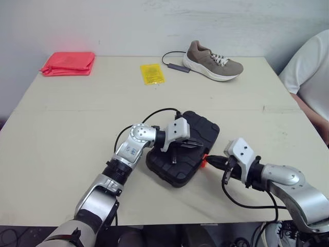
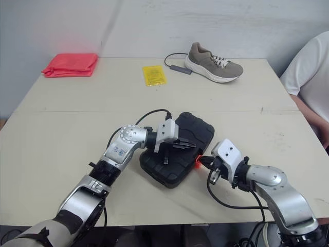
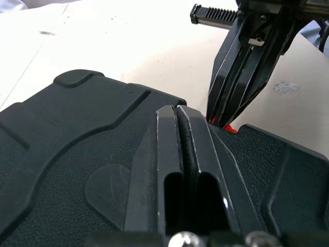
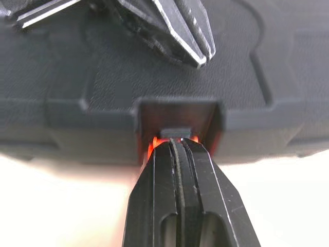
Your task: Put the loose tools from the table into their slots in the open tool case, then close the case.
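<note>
The black tool case (image 1: 175, 164) lies shut in the middle of the table, lid up. My left gripper (image 1: 198, 144) rests on top of the lid with its fingers (image 3: 177, 170) pressed together, shut on nothing. My right gripper (image 1: 212, 161) is at the case's right side, shut, its tips (image 4: 177, 146) pushed into the recess holding the red latch (image 1: 204, 161). In the left wrist view the right gripper (image 3: 226, 116) stands just past the lid's edge (image 3: 257, 134). No loose tools lie on the table.
A tan shoe (image 1: 213, 62) and a dark cable (image 1: 175, 63) sit at the table's far side, a yellow packet (image 1: 152, 73) beside them, a red folded cloth (image 1: 68, 63) at the far left. A person in a white shirt (image 1: 308, 67) sits at the right edge.
</note>
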You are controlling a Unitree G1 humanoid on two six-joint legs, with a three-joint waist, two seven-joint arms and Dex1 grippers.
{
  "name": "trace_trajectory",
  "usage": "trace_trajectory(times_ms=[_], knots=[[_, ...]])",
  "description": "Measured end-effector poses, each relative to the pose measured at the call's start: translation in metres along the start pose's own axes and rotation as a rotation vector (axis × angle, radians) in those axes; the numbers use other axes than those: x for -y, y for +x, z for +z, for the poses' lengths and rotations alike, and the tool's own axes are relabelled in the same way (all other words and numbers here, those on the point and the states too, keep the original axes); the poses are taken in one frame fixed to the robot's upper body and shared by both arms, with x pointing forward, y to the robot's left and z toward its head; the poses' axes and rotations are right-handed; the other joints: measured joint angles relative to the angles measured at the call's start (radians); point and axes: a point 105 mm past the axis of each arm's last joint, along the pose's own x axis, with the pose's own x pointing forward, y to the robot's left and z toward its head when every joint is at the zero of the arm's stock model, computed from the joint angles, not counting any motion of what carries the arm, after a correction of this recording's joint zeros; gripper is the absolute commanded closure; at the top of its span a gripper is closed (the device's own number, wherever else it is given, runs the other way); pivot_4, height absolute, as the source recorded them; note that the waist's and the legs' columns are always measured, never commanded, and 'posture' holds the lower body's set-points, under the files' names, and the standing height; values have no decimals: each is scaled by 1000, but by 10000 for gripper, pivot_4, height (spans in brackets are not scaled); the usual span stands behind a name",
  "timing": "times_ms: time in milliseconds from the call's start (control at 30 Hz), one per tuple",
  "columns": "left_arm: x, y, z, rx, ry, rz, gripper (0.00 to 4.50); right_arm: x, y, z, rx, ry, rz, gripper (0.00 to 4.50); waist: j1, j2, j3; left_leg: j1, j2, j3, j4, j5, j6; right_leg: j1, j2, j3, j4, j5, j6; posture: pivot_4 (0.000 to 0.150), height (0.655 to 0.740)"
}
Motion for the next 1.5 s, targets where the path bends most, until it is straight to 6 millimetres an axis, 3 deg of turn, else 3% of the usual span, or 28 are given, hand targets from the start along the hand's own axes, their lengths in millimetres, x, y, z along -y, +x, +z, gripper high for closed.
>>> trace_trajectory(times_ms=[300, 600, 967, 1300, 1500], knots=[[0, -1, 0, 0, 0, 3, 44284, -6, -8, -19, -64, 97, 18, 45000, -2, 1, -1, 0, 0, -1, -1, 0, 0, 0, 0, 0, 0, 0, 0, 1500, 7400], [-3, 0, 0, -6, 10, 17, 44284, -4, 14, -29, -49, 149, 18, 45000, -2, 2, -2, 0, -1, -1, -1, 0, 0, 0, -1, -1, 0, 0, 0, 1500, 7400], [-4, -5, -4, -36, 11, 20, 44284, 1, 38, -22, 18, 173, 59, 45000, -8, -2, -6, 0, 1, -1, -3, 1, -1, 1, 0, -1, 0, 1, -3, 1500, 7400], [-5, -10, -6, -47, 12, 25, 44284, 1, 43, -23, 158, 251, 73, 45000, -12, 1, -5, 1, 3, -1, -5, 2, -4, 0, 3, -1, 1, 2, -5, 1500, 7400], [-9, -16, -7, -48, 9, 47, 44284, 7, 39, -12, 248, 240, 62, 45000, -13, 2, -5, 1, 3, -1, -5, 3, -5, -3, 4, -1, 1, 2, -5, 1500, 7400]])
